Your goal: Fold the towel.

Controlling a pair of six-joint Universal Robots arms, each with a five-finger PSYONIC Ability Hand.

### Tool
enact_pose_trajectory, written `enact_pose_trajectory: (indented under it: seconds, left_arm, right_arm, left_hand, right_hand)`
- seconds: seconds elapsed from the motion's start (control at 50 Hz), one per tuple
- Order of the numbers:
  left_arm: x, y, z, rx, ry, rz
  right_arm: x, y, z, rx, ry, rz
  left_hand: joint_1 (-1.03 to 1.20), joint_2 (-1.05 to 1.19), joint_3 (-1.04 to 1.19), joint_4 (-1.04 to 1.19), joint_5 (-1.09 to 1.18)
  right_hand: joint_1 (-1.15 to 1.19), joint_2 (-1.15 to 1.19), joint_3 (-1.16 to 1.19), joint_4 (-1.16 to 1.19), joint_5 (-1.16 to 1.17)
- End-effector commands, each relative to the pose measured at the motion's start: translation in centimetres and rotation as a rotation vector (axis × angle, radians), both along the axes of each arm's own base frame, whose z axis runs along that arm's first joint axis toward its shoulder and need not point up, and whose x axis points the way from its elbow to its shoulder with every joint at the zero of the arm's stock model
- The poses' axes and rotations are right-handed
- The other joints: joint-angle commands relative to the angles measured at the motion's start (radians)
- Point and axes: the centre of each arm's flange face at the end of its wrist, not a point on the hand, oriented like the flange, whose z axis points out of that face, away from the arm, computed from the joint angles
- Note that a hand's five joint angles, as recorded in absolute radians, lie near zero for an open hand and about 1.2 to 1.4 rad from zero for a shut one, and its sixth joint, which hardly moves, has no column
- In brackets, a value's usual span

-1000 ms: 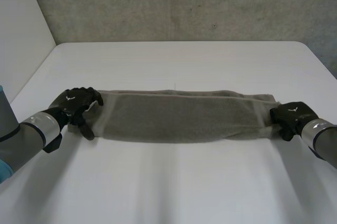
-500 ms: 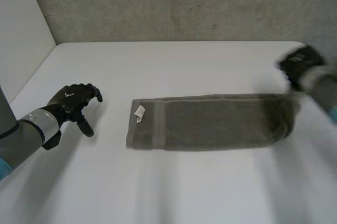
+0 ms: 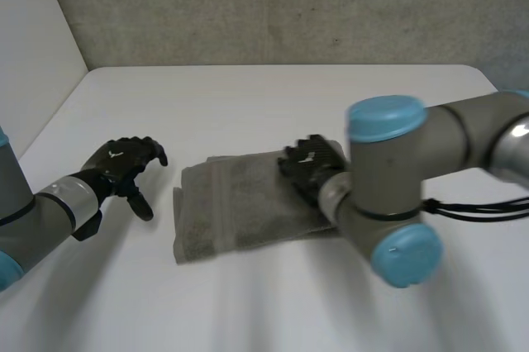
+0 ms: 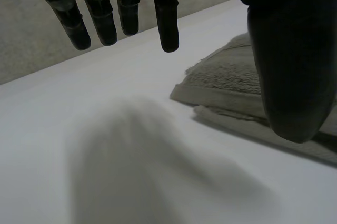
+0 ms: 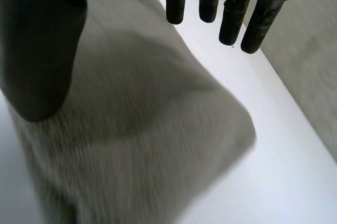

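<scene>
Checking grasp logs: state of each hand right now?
Left hand: open, holding nothing, beside the towel.
Right hand: open, over the towel, holding nothing.

A white table (image 3: pixel 264 92) with a smooth, matt top stretches across the head view; its far edge runs straight and its two far corners are rounded. Behind that edge stands a grey concrete wall (image 3: pixel 289 5), rough and mottled, with a small dark speck on it. Along the table's left side a plain white panel (image 3: pixel 33 38) rises and meets the concrete wall in an upright seam. In the left wrist view the table top meets the same grey wall along a straight edge
</scene>
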Motion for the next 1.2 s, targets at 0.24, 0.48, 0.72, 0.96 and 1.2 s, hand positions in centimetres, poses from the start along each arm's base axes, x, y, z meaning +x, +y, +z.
enact_pose_trajectory:
  seconds: [0.24, 0.48, 0.72, 0.96, 1.2]
  left_arm:
    - [-4.6, 4.2, -0.8, 0.037, -0.011, -0.163]
    - [-5.0, 7.4, -2.5, 0.118, -0.041, -0.200]
    - [-4.9, 6.9, -2.5, 0.089, -0.073, -0.137]
    - [-11.4, 5.5, 3.5, -0.166, 0.014, -0.284]
    - [-20.1, 6.4, 15.2, -0.506, 0.188, -0.446]
  right_arm:
    - [-8.5, -0.7, -2.7, 0.094, -0.200, -0.140]
    - [-8.3, -0.2, -2.6, 0.136, -0.282, -0.147]
    - [-7.9, 0.4, -2.5, 0.136, -0.277, -0.127]
    - [-8.2, 0.1, -2.3, 0.121, -0.273, -0.138]
    - [-9.6, -1.3, -1.8, 0.090, -0.286, -0.216]
  left_hand:
    - [-0.030, -0.023, -0.029, -0.033, 0.002]
    - [0.038, 0.045, 0.039, 0.035, 0.070]
    - [0.942, 0.948, 0.942, 0.938, 0.974]
    - [1.042, 1.049, 1.043, 1.039, 1.074]
    - [1.048, 1.055, 1.049, 1.045, 1.080]
  right_hand:
    - [0.122, 0.118, 0.115, 0.101, 0.127]
    - [0.146, 0.142, 0.139, 0.124, 0.151]
    - [0.146, 0.142, 0.139, 0.124, 0.151]
    - [0.228, 0.223, 0.220, 0.206, 0.232]
    - [0.166, 0.162, 0.159, 0.145, 0.171]
